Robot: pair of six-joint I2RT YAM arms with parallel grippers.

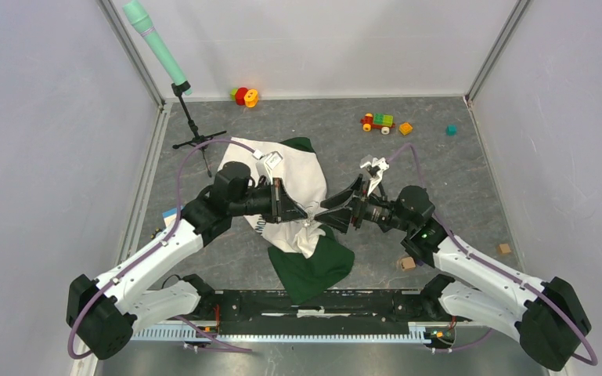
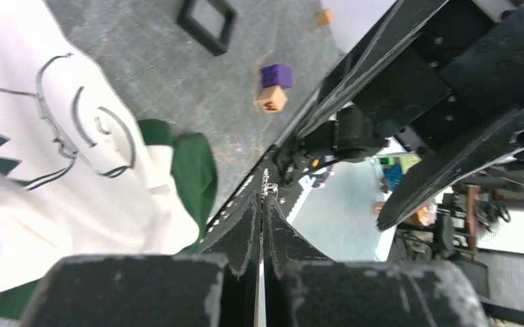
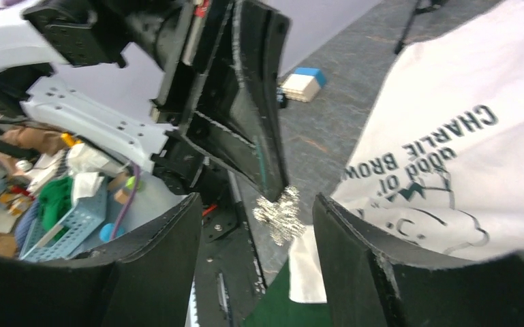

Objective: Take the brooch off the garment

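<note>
The garment, a white T-shirt with black cartoon print and dark green parts, lies crumpled in the middle of the table. It also shows in the left wrist view and the right wrist view. My left gripper is shut on the brooch, a small silvery sparkling piece pinched at its fingertips, just past the shirt's edge. In the right wrist view it hangs apart from the fabric. My right gripper is open and faces the left one, its jaws on either side of the brooch without touching it.
At the back lie red and yellow rings, a toy train, an orange block and a teal cube. A tripod with a green stick stands back left. Wooden cubes lie at right. Walls enclose the table.
</note>
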